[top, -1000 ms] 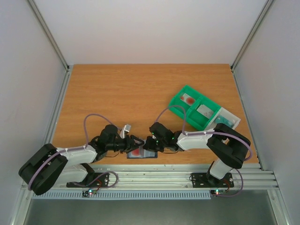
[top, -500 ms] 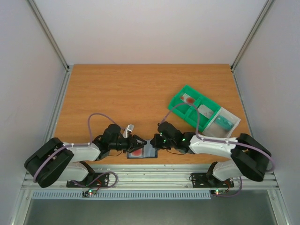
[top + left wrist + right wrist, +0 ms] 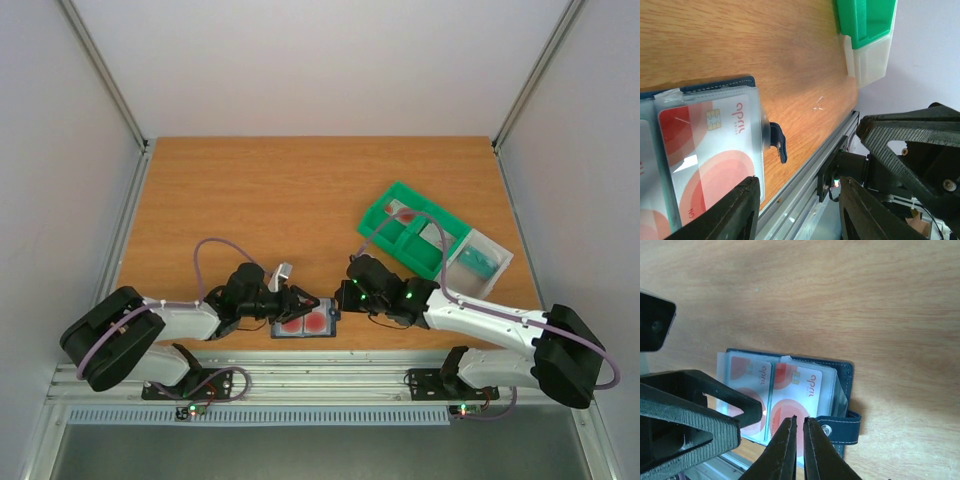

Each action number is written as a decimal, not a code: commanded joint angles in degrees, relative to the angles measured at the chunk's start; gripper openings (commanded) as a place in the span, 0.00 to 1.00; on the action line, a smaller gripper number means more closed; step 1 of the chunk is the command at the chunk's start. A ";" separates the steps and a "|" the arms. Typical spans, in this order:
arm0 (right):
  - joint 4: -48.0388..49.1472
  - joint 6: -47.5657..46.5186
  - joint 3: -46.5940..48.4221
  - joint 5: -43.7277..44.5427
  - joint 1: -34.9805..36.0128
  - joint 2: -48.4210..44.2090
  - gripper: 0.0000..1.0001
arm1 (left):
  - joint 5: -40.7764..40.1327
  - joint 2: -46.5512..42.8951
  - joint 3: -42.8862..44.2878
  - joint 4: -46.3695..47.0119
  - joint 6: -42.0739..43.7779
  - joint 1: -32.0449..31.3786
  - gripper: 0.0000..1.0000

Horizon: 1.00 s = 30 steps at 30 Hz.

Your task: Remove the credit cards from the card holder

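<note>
The slate-blue card holder [image 3: 305, 324] lies open near the table's front edge. In the right wrist view its blue edge [image 3: 845, 375] frames two whitish credit cards with red blotches, one on the left [image 3: 752, 380] and one on the right [image 3: 800, 390], both in clear sleeves. The dark closure tab [image 3: 840, 427] sticks out to the right. My right gripper [image 3: 799, 418] is almost shut and empty, tips over the right card's lower edge. My left gripper [image 3: 800, 182] is open, one finger [image 3: 715, 407] over the left card. The left wrist view shows a card [image 3: 710, 145] and the tab [image 3: 777, 142].
A green compartmented tray [image 3: 415, 235] stands at the back right with a red-blotched card [image 3: 405, 212] and a whitish one [image 3: 478, 262] in it; its corner shows in the left wrist view [image 3: 865, 20]. The aluminium rail [image 3: 330, 365] runs just in front of the holder.
The right arm has stretched out and its gripper has drawn back to the right. The holder's right side, grey and lifted before, now lies flat showing a red-blotched card. The left gripper moved slightly right.
</note>
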 commanded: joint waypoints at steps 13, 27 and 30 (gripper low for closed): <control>3.40 1.65 5.65 -8.39 1.13 10.85 0.07 | -2.14 0.47 -1.65 -4.80 4.70 3.55 0.43; -3.99 2.17 9.98 -7.54 1.74 21.45 0.11 | -3.52 -0.46 -1.12 -10.75 8.53 3.53 0.42; -3.68 2.14 9.24 -6.82 1.77 22.33 0.11 | -4.22 -0.93 -1.16 -12.00 8.82 3.54 0.42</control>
